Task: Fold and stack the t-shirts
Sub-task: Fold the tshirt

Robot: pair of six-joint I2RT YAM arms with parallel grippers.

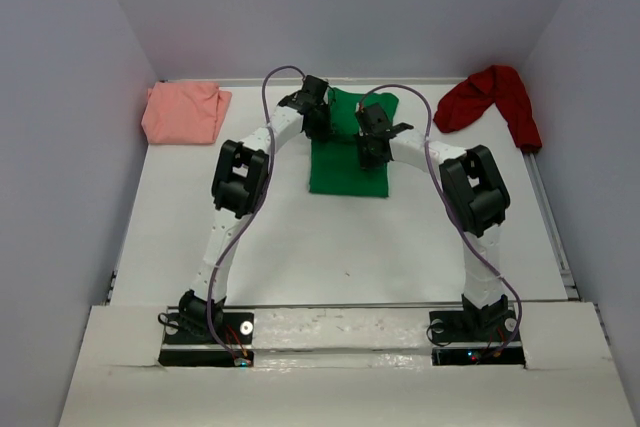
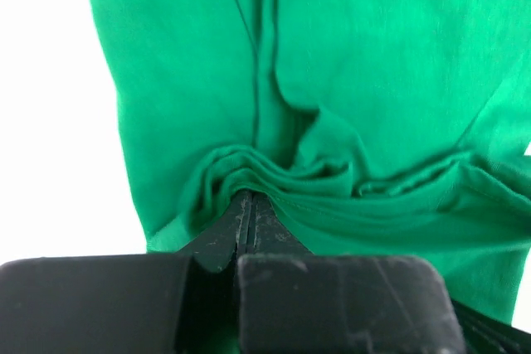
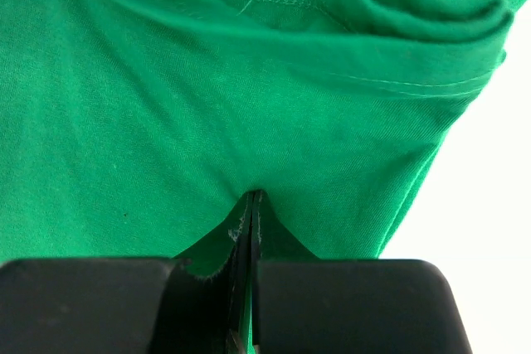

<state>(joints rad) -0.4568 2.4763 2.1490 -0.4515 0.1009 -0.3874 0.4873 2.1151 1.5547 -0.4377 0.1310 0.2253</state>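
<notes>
The bright green t-shirt lies partly folded at the middle back of the table. My left gripper is at the shirt's left upper edge and my right gripper at its lower right part. In the left wrist view the left gripper is shut, its tips buried in bunched folds of green cloth. The right gripper is shut too, with its tips against the green cloth. A salmon-pink t-shirt lies folded at the back left. The dark red t-shirt lies crumpled at the back right.
White walls close in the table on the left, back and right. The table's white surface stretches between the green shirt and the arm bases. Purple cables loop over both arms.
</notes>
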